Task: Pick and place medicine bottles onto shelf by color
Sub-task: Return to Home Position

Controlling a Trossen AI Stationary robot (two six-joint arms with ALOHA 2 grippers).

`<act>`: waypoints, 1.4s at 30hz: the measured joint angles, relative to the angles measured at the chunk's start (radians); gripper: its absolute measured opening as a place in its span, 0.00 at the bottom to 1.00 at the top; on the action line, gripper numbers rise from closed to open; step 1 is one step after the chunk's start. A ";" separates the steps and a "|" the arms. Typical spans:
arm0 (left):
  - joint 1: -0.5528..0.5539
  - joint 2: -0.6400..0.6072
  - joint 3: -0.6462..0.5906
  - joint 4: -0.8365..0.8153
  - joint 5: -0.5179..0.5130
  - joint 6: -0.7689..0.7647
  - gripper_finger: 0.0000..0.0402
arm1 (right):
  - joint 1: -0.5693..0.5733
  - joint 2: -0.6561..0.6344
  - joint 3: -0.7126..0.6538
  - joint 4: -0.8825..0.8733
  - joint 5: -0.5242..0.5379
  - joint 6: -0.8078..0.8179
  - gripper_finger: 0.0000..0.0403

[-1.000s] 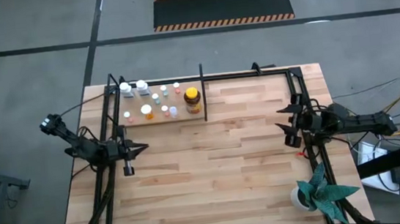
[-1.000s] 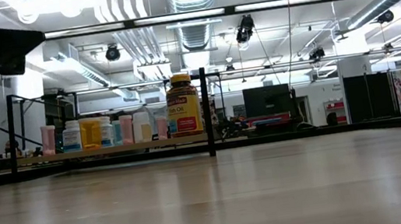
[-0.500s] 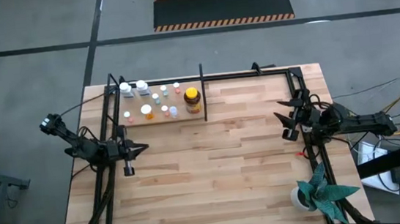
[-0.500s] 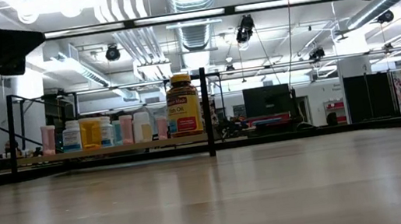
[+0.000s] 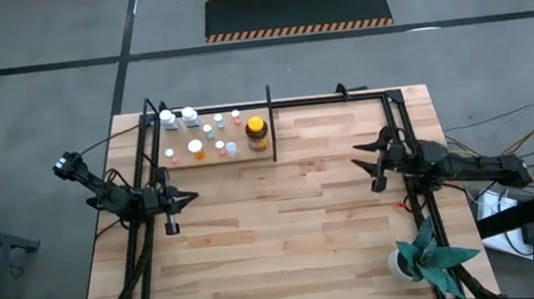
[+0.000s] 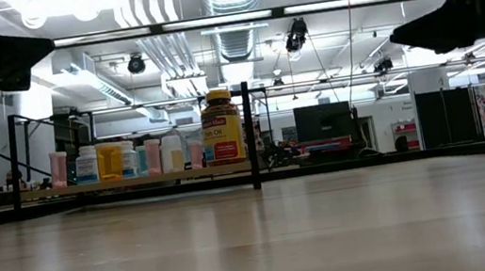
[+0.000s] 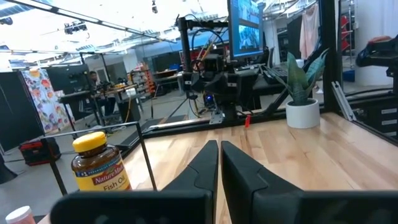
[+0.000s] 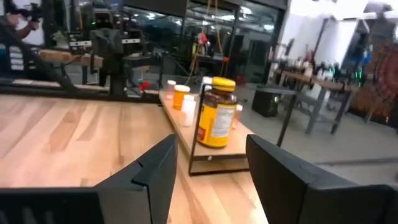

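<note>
Pale wooden worktop (image 5: 285, 236), with a wide hall of lamps and ducts behind. On the shelf (image 6: 135, 181), at the back edge toward the left arm's side, small bottles (image 5: 195, 148) standing upright in rows: white, pale blue and orange. Next to them an amber jar (image 5: 256, 127) with yellow lid, upright too, just beside the black divider post (image 5: 271, 120) at the board's end. Well apart from the shelf, left hand (image 7: 219, 144) raised over the worktop's left side, pointing toward the middle, fingers pressed together and holding nothing. Opposite, right hand (image 5: 360, 163) raised over the right side, turned toward the jar, fingers partly open with nothing between them. Near the front right corner, standing alone, a white pot with green plant (image 5: 425, 257).
</note>
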 joint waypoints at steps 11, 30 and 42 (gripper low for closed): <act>0.000 0.003 -0.001 0.000 0.000 0.000 0.00 | -0.028 0.000 0.000 -0.017 -0.069 0.027 0.44; 0.000 0.007 -0.001 -0.001 0.000 0.000 0.00 | -0.043 0.011 -0.002 -0.031 -0.177 0.208 0.44; 0.000 0.007 -0.001 -0.001 0.000 0.000 0.00 | -0.043 0.015 -0.002 -0.031 -0.177 0.209 0.44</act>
